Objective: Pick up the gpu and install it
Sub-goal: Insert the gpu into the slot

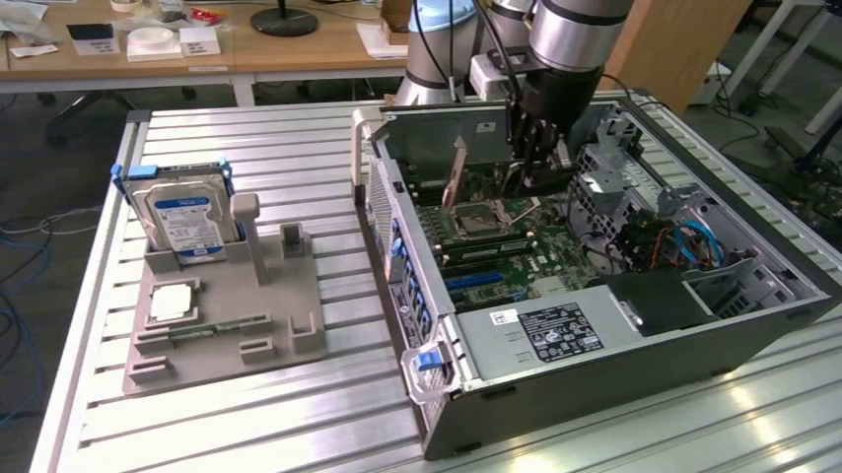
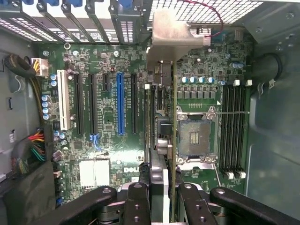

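Tool (image 2: 161, 194) pinching gpu (image 2: 172, 131) edge-on above motherboard (image 2: 108, 117); card faces hidden; thin board, silver bracket (image 2: 169, 33) at end.

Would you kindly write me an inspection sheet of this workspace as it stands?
Surface: slotted metal table.
Job's things: gpu held on edge over the motherboard inside the open computer case; whether it is seated cannot be told.
Clutter: grey fixture holding a hard drive, a chip and a memory stick.
Grippers: the gripper is shut on the gpu.
Cables: coloured wire bundle and blue cables inside the case.
Surroundings: wooden desk with small items; floor cables.
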`<state>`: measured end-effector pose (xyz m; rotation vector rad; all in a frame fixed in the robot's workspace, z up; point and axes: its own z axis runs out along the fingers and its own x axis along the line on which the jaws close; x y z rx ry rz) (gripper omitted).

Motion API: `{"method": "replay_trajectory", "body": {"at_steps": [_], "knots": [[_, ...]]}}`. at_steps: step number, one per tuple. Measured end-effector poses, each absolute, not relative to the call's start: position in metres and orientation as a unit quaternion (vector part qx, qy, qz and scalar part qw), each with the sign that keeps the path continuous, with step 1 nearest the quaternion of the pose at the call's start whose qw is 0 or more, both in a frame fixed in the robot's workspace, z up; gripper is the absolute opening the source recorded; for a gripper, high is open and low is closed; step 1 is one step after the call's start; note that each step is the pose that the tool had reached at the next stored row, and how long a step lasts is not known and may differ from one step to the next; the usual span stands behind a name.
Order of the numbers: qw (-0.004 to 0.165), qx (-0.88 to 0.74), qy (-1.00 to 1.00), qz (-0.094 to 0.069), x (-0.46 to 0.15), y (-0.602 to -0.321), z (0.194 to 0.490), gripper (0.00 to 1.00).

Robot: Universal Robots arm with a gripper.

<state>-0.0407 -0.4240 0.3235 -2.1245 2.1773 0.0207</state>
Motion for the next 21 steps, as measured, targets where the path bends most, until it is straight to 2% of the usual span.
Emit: {"method": "replay_trajectory", "body": {"at_steps": [12, 16, 21], "knots": [[0.049, -0.698, 0.715, 0.006, -0.049, -0.435, 0.320, 0.28], [0.043, -0.698, 0.715, -0.001, -0.049, -0.435, 0.316, 0.28], [0.043, -0.698, 0.715, -0.001, -0.051, -0.435, 0.307, 0.28]]}}
